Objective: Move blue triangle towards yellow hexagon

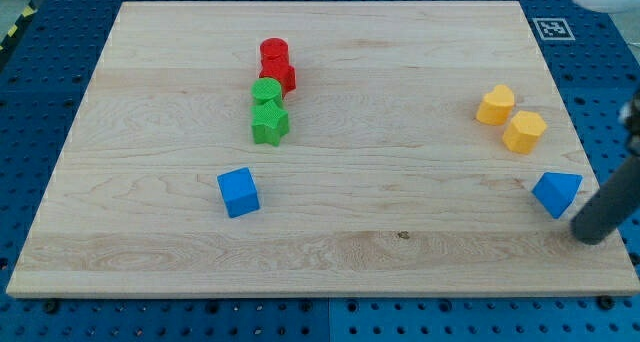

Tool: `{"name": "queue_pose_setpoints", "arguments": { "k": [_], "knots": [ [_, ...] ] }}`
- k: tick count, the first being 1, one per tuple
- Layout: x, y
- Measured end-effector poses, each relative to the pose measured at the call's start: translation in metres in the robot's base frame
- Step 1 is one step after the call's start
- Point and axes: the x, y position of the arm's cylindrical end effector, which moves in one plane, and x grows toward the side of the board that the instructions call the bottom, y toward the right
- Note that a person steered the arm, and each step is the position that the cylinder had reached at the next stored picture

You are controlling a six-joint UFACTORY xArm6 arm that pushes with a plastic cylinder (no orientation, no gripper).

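Observation:
The blue triangle (556,193) lies near the board's right edge, low in the view. The yellow hexagon (524,132) sits just above it and slightly left, with a second yellow block (495,105) touching it on its upper left. My rod comes in from the view's right, and my tip (592,234) is just right of and below the blue triangle, close to it; contact cannot be made out.
A blue cube (238,192) lies left of centre. A green cylinder (266,91) and a green star (270,123) stand in a column with a red cylinder (274,52) and another red block (281,76) above them. The wooden board (400,252) rests on a blue pegboard.

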Motion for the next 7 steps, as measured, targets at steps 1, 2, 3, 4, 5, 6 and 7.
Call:
{"name": "queue_pose_setpoints", "arguments": {
  "k": [1,2,3,4,5,6,7],
  "knots": [
    [-0.027,0.006],
    [-0.029,0.004],
    [-0.020,0.004],
    [-0.011,0.003],
    [-0.011,-0.004],
    [-0.020,-0.013],
    [-0.047,-0.013]
  ]
}}
